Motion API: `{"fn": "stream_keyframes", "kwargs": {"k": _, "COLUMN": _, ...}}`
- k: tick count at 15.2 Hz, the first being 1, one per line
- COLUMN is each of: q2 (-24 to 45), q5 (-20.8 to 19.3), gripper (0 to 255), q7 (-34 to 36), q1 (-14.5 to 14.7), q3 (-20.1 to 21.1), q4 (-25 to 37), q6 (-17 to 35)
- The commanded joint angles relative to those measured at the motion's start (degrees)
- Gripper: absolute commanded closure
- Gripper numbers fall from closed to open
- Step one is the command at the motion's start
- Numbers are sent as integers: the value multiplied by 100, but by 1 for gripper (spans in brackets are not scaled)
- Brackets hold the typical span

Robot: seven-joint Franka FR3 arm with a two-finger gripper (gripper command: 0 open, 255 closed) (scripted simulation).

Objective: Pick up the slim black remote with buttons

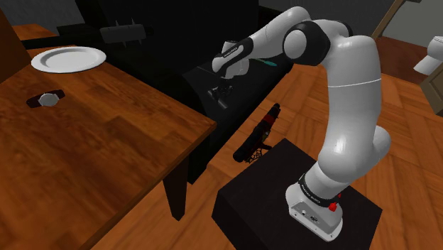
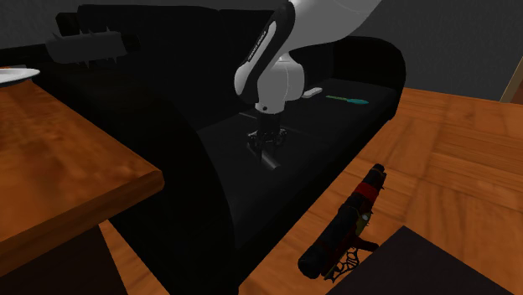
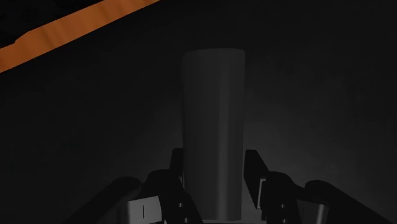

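A slim dark grey remote (image 3: 213,140) lies lengthwise on the black sofa seat (image 2: 335,126), and no buttons can be made out on it. My gripper (image 3: 215,184) reaches straight down onto it, one black finger against each long side near its closer end, so it is shut on the remote. In the second exterior view the gripper (image 2: 266,144) stands at the seat with the remote (image 2: 271,158) just under its tips. In the shoulder view the gripper (image 1: 219,94) hangs over the sofa beyond the table corner. I cannot tell whether the remote is off the cushion.
A wooden table (image 1: 106,149) with a white plate (image 1: 69,59) and a small watch-like object (image 1: 46,99) stands beside the sofa. A black and red tool (image 2: 348,222) lies on the floor by the stand. A teal utensil (image 2: 348,100) and a white item (image 2: 312,92) rest farther along the seat.
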Motion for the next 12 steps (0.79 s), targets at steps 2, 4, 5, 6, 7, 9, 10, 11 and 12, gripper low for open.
{"fn": "stream_keyframes", "kwargs": {"k": 2, "q2": 12, "q5": 3, "gripper": 255, "q7": 3, "q1": 7, "q3": 7, "q4": -4, "q6": 1}}
{"fn": "stream_keyframes", "kwargs": {"k": 4, "q2": 10, "q5": 3, "gripper": 255, "q7": 0, "q1": 4, "q3": 6, "q4": -9, "q6": 4}}
{"fn": "stream_keyframes", "kwargs": {"k": 5, "q2": 9, "q5": 3, "gripper": 255, "q7": 3, "q1": 6, "q3": 7, "q4": -8, "q6": 2}}
{"fn": "stream_keyframes", "kwargs": {"k": 6, "q2": 18, "q5": 2, "gripper": 255, "q7": 6, "q1": 9, "q3": 7, "q4": 6, "q6": -2}}
{"fn": "stream_keyframes", "kwargs": {"k": 7, "q2": -36, "q5": -3, "gripper": 255, "q7": 12, "q1": 11, "q3": 4, "q4": 2, "q6": -52}}
{"fn": "stream_keyframes", "kwargs": {"k": 9, "q2": -142, "q5": -12, "gripper": 255, "q7": 23, "q1": 14, "q3": -3, "q4": -1, "q6": -155}}
{"fn": "stream_keyframes", "kwargs": {"k": 10, "q2": -194, "q5": -17, "gripper": 255, "q7": 29, "q1": 16, "q3": -6, "q4": 0, "q6": -207}}
{"fn": "stream_keyframes", "kwargs": {"k": 11, "q2": -243, "q5": -22, "gripper": 255, "q7": 35, "q1": 18, "q3": -9, "q4": 4, "q6": -261}}
{"fn": "stream_keyframes", "kwargs": {"k": 12, "q2": -293, "q5": -27, "gripper": 255, "q7": 41, "q1": 19, "q3": -12, "q4": 8, "q6": -315}}
